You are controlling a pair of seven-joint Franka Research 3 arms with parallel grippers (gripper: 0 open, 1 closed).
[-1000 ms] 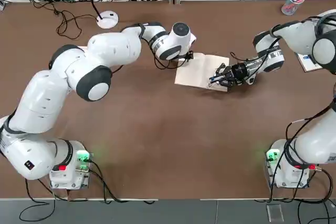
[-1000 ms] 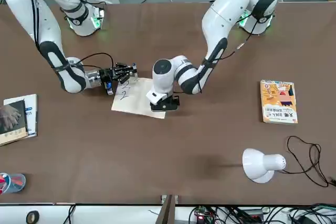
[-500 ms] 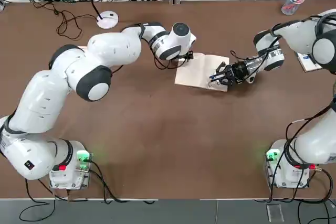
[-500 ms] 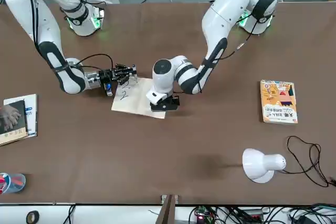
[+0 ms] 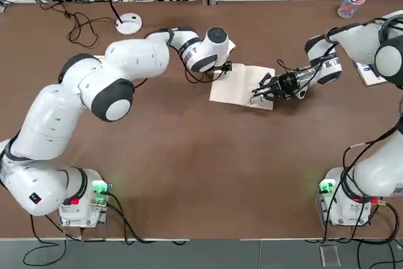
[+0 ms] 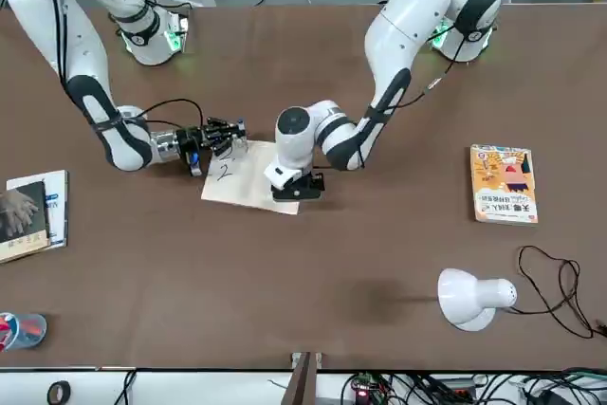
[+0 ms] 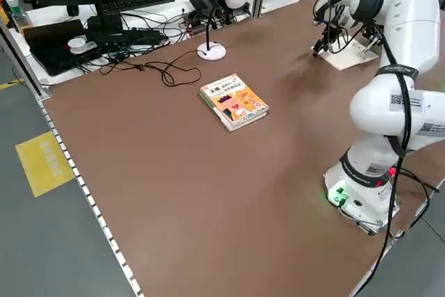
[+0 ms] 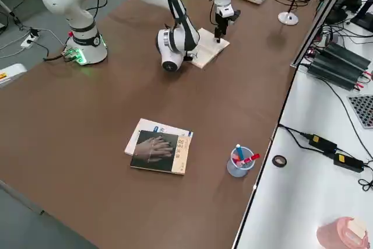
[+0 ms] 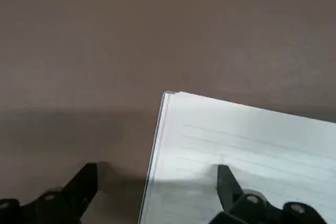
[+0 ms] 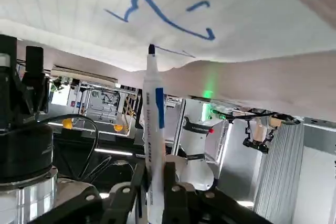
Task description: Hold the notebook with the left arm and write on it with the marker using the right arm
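Observation:
The cream-white notebook [image 5: 240,85] lies open on the brown table, with blue squiggles [image 10: 157,14] on its page. My left gripper [image 5: 225,67] stands upright over the notebook's corner [image 9: 173,100], open. One of its fingers [image 9: 228,182] rests on the lined page and the other comes down on the table beside it. My right gripper [image 5: 263,88] lies low at the notebook's opposite edge, shut on the marker [image 10: 151,129]. The marker's tip points at the page by the blue strokes.
An orange-yellow book [image 6: 504,183] lies on the left arm's side, near a white desk lamp [image 6: 474,296] with its cable. A book with a hand on its cover [image 6: 28,215] and a cup of pens [image 5: 348,4] are on the right arm's side.
My right gripper has slid the marker a little toward the table's far side along the notebook's edge. The left arm and the notebook have stayed put.

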